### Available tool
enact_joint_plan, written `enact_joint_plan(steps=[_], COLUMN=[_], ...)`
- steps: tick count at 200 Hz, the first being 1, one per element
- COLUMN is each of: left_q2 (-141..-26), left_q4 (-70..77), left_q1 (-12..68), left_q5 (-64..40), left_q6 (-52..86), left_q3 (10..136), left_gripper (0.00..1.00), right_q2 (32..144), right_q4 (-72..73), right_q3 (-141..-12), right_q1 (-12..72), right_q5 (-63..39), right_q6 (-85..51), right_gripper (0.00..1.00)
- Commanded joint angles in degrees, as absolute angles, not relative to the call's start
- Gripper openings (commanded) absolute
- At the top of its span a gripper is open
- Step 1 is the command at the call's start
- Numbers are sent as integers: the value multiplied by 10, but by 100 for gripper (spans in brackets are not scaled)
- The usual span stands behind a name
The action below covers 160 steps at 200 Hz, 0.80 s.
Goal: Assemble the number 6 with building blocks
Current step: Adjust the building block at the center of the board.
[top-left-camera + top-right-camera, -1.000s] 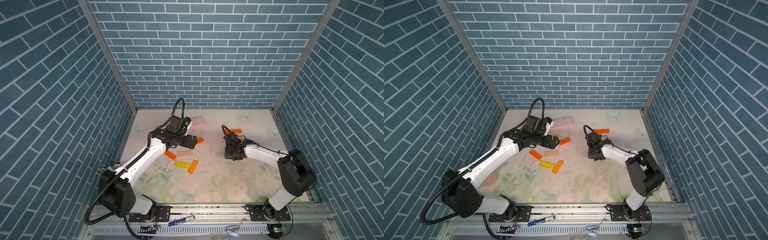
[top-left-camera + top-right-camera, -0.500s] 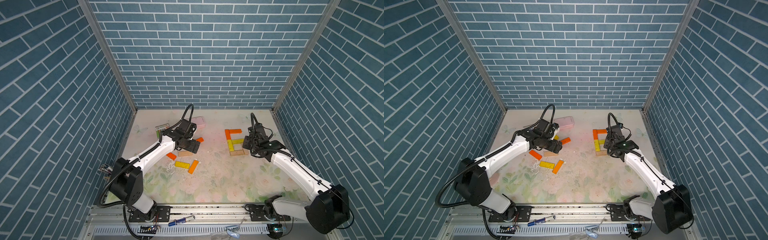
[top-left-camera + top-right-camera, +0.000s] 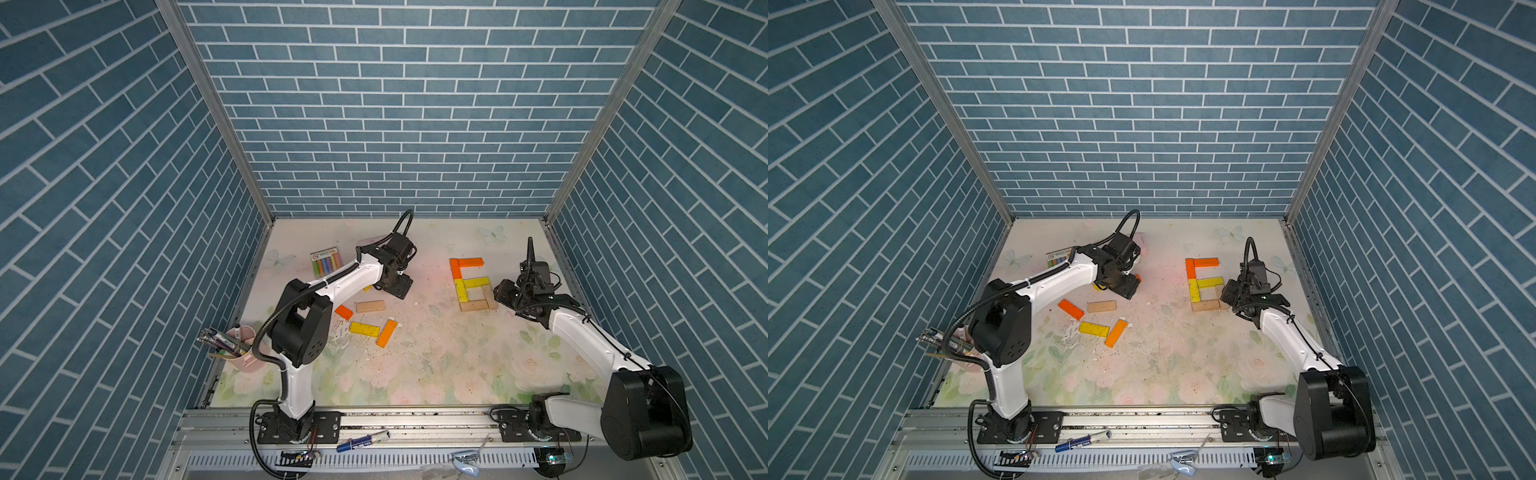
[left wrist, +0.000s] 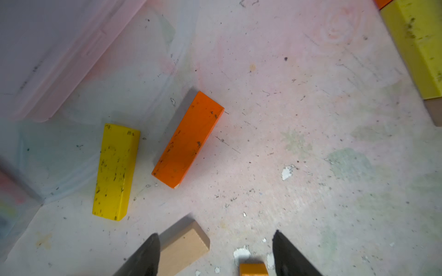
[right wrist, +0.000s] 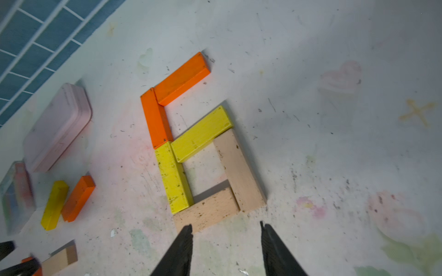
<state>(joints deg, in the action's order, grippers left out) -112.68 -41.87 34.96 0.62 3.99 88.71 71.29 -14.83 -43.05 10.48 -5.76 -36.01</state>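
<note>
1. While our right gripper (image 5: pixel 226 224) hangs spread and empty, we see the 6 (image 3: pixel 460 291) laid out at the far right, just left of it.
2. Our left gripper (image 4: pixel 215 234) stands spread and empty over loose blocks (image 3: pixel 364 328) on the left.

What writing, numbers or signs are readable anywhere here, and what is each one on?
"6": the number 6, a laid-out shape, not print.
"X": a yellow cross mark drawn on the table mat.
Chalk pack: it has a label strip, too small to read.
Blue pen at the front: any print is too small to read.
</note>
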Motion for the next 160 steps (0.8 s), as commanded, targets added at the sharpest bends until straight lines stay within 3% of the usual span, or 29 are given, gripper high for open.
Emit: enact_joint_plan(steps=[1, 97, 160], left_q2=[-1164, -1276, -1317], left_q4=[-424, -421, -465], left_q1=[351, 336, 319], left_q5=[38, 34, 10], left_q6=[-3, -59, 7], left_q3=[923, 1015, 1064], left_gripper=[73, 73, 65], right_q2=[706, 673, 669], right_q4=[-120, -182, -191], right_q3=[-424, -445, -452], right_q1=[104, 105, 105], right_q5=[-110, -132, -123], right_q6=[-372, -329, -325], right_gripper=[48, 47, 47])
